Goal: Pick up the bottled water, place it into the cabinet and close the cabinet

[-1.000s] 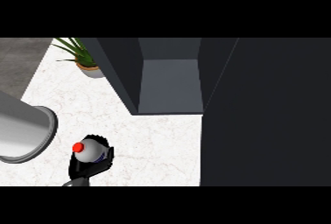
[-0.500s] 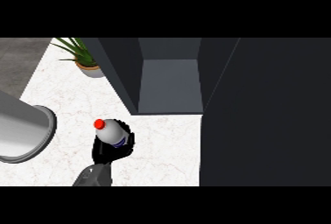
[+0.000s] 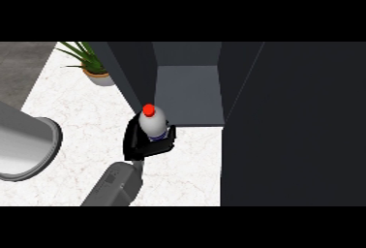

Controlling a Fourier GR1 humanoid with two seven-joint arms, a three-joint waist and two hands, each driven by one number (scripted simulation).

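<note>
The bottled water (image 3: 152,125) has a pale body and a red cap, and it stands nearly upright in my left hand (image 3: 145,146), whose black fingers are curled round its lower part. Its label is mostly hidden by the fingers. Hand and bottle are at the front left corner of the open dark cabinet (image 3: 187,94), just before its grey floor. My grey forearm (image 3: 113,186) rises from the lower edge. The cabinet door (image 3: 293,126) stands open as a broad dark panel at the right. My right hand does not show.
A potted green plant (image 3: 93,68) stands at the back left on the white marble counter (image 3: 79,111). A large grey cylinder (image 3: 22,145) fills the left edge. The dark door blocks the whole right side.
My left hand has carried the bottle away from me and to the right, from the near counter up to the cabinet's opening.
</note>
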